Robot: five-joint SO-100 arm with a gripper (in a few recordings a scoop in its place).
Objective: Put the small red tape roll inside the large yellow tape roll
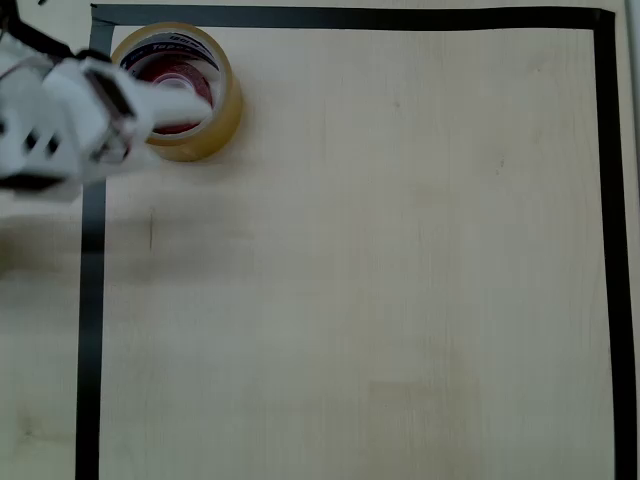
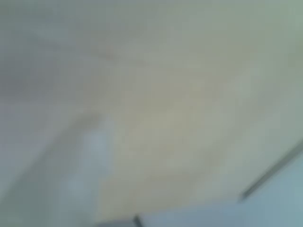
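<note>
The small red tape roll (image 1: 176,75) already lies inside the large yellow tape roll (image 1: 222,118). The white gripper (image 1: 180,100) hovers over them; it grips nothing.

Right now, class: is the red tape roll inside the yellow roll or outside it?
Inside. In the overhead view the red tape roll lies within the yellow roll's ring, partly hidden by the end effector.
</note>
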